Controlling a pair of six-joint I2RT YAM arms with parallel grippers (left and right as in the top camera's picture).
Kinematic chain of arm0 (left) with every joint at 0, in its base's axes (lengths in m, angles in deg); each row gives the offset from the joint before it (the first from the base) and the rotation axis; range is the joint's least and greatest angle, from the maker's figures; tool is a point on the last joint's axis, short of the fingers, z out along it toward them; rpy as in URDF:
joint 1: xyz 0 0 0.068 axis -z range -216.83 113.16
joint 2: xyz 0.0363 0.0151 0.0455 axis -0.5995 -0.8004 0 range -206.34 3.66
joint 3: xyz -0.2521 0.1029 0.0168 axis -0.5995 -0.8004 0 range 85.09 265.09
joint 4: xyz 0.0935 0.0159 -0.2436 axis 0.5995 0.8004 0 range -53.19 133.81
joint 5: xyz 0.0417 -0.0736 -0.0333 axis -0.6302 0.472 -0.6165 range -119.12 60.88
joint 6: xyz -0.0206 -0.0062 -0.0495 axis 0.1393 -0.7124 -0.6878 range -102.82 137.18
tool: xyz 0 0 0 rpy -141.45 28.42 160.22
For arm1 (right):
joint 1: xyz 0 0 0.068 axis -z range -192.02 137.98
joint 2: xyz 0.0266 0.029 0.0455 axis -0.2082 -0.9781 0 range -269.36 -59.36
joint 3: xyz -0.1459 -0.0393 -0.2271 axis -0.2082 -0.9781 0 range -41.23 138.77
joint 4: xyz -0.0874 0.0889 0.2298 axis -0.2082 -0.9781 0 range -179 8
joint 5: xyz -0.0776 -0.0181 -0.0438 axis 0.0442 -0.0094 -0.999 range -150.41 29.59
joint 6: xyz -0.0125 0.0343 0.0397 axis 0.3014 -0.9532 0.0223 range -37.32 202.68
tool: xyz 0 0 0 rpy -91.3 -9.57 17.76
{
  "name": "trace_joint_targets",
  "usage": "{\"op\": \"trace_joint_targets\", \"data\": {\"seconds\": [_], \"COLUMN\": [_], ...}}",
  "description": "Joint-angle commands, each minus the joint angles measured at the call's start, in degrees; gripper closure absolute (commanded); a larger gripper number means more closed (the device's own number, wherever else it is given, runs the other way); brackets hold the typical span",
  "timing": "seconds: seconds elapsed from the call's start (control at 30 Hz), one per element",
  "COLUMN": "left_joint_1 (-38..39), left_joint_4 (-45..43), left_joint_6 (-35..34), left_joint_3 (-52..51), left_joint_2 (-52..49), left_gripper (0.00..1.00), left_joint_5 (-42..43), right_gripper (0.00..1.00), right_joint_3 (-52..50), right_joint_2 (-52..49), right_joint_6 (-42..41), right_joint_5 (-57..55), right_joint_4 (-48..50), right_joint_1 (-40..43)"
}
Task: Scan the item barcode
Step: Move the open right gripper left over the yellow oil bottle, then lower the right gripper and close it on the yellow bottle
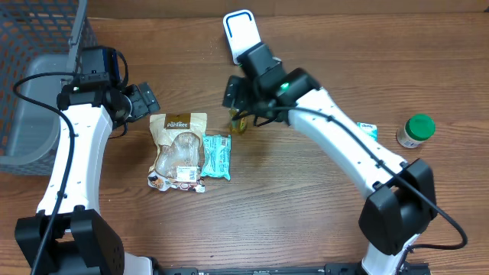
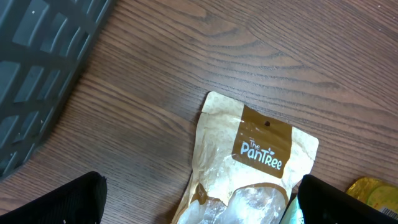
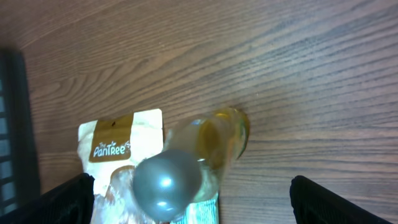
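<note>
Two wide-open, empty claws: left claw (image 2: 199, 202) by snack pouch (image 2: 249, 168), right claw (image 3: 193, 199) over small bottle (image 3: 224, 134).

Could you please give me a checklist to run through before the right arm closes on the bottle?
1. Right gripper open: ok.
2. Silver-capped bottle lined up between its fingers: ok.
3. Bottle's barcode in view: cannot tell.
4. Left gripper open and away from the bottle: ok.
5. Pantree pouch apart from the bottle: ok.
6. Teal packet clear of the bottle: cannot tell.
</note>
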Motion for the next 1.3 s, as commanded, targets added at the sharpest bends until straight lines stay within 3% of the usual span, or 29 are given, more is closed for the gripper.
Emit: {"op": "trace_joint_targets", "data": {"seconds": [0.0, 0.3, 0.5, 0.77, 0.87, 1.03, 1.27], "left_joint_1": [0.07, 0.07, 0.07, 0.07, 0.07, 0.07, 0.07], "left_joint_4": [-0.09, -0.09, -0.09, -0.11, -0.09, -0.09, -0.09], "left_joint_6": [0.44, 0.44, 0.44, 0.44, 0.44, 0.44, 0.44], "left_joint_3": [0.70, 0.70, 0.70, 0.70, 0.70, 0.70, 0.70], "left_joint_2": [0.61, 0.61, 0.61, 0.61, 0.61, 0.61, 0.61], "left_gripper": [0.00, 0.01, 0.01, 0.00, 0.00, 0.01, 0.00], "left_joint_5": [0.26, 0.26, 0.26, 0.26, 0.26, 0.26, 0.26], "right_gripper": [0.03, 0.05, 0.11, 0.43, 0.50, 0.57, 0.57], "right_joint_3": [0.31, 0.28, 0.28, 0.28, 0.31, 0.35, 0.42], "right_joint_2": [-0.20, -3.87, -7.13, -7.37, -7.37, -7.15, -4.48], "right_joint_6": [-2.25, -3.96, -3.87, -3.54, -3.54, -3.52, -0.02], "right_joint_5": [-11.28, -14.12, -14.16, -14.12, -14.14, -13.94, -16.06], "right_joint_4": [0.72, 3.50, 4.20, 4.11, 2.97, 1.27, -0.92], "right_joint_1": [-2.69, -3.58, -3.58, -3.58, -3.58, -3.58, -3.52]}}
